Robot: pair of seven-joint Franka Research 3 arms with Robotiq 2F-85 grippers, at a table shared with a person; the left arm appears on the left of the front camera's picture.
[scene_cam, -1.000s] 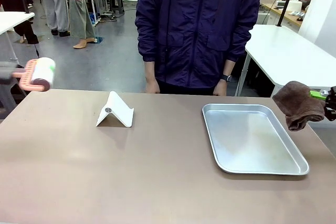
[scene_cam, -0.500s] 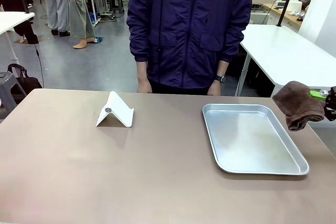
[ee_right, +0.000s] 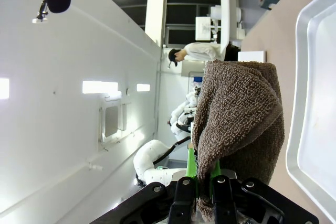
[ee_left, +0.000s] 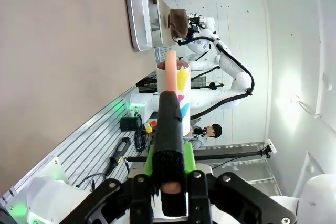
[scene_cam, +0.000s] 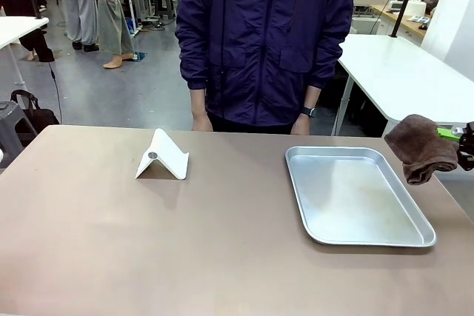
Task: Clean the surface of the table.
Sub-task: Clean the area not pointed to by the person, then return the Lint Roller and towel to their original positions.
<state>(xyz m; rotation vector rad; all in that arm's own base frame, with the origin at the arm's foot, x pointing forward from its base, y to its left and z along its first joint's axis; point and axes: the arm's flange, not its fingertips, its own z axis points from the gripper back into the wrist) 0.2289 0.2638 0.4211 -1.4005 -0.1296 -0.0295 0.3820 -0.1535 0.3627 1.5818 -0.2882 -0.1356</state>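
The table (scene_cam: 148,242) has a bare brownish top; it also runs along the left of the left wrist view as the table (ee_left: 52,51). My left gripper (ee_left: 168,167) is shut on the black and pink handle of a lint roller (ee_left: 175,95), whose white printed roll stands off the table's edge. At the table's right edge, my right gripper (scene_cam: 453,142) is shut on a brown cloth (scene_cam: 421,146) hanging beside the tray. In the right wrist view the cloth (ee_right: 239,114) bunches above my right gripper (ee_right: 202,177).
A silver tray (scene_cam: 355,194) lies on the right half of the table. A white folded stand (scene_cam: 161,155) sits at the back left. A person in a dark jacket (scene_cam: 266,42) stands at the far edge, hands down. A white table (scene_cam: 407,72) stands behind right.
The lint roller and my left arm have left the front view at the left edge. The person has shifted slightly to the left. My right gripper and the cloth have stayed still.
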